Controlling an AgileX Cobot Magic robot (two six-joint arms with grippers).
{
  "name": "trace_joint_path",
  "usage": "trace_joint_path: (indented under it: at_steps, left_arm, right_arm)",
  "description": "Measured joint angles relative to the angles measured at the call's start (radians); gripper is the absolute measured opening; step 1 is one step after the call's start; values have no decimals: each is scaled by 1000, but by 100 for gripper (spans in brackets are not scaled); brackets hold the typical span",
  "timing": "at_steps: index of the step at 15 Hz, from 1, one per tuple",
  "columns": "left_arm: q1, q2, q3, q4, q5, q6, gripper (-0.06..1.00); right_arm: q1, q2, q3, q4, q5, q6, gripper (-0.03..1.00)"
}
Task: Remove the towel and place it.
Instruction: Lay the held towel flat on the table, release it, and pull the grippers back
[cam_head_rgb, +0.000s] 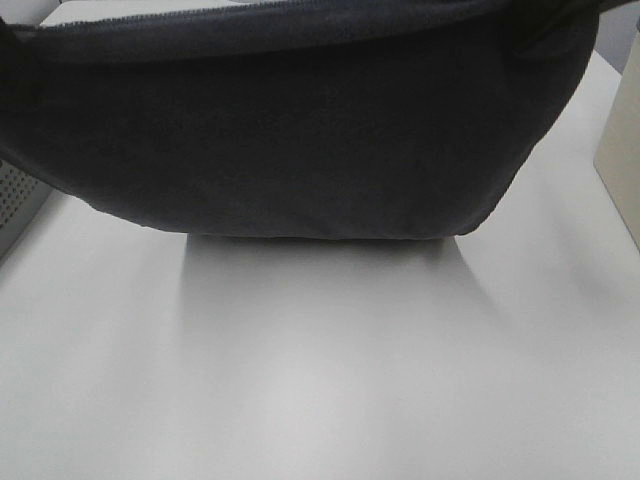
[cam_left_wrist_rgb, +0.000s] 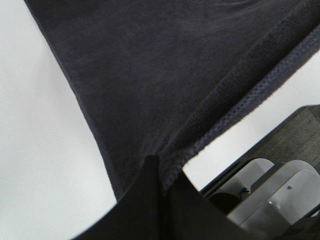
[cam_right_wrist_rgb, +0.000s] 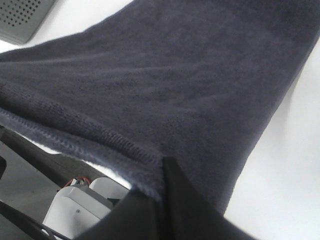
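1. Exterior high: the towel (cam_head_rgb: 300, 130) hangs spread over the table (cam_head_rgb: 320, 380), its long axis left to right and its lower edge at or just above the surface.
2. The left gripper (cam_left_wrist_rgb: 164, 174) and right gripper (cam_right_wrist_rgb: 160, 180) each pinch a top corner, equally near.

We see soft, diffuse light. The white table (cam_head_rgb: 320, 400) is bright, nearly washed out in both wrist views. The dark towel (cam_head_rgb: 300, 130) casts a blurred shadow toward the high camera. The left gripper (cam_left_wrist_rgb: 164, 171) and right gripper (cam_right_wrist_rgb: 159, 181) are featureless black silhouettes.
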Motion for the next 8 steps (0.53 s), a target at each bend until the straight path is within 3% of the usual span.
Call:
trace_joint_path:
  at_steps: [4, 8]
  left_arm:
    - [-82, -53, 123, -35, -2, 11, 0]
    - [-189, -73, 200, -23, -2, -48, 0]
  right_arm:
    - [-1, -73, 104, -3, 0, 1, 1]
    - [-9, -187, 230, 30, 2, 3, 1]
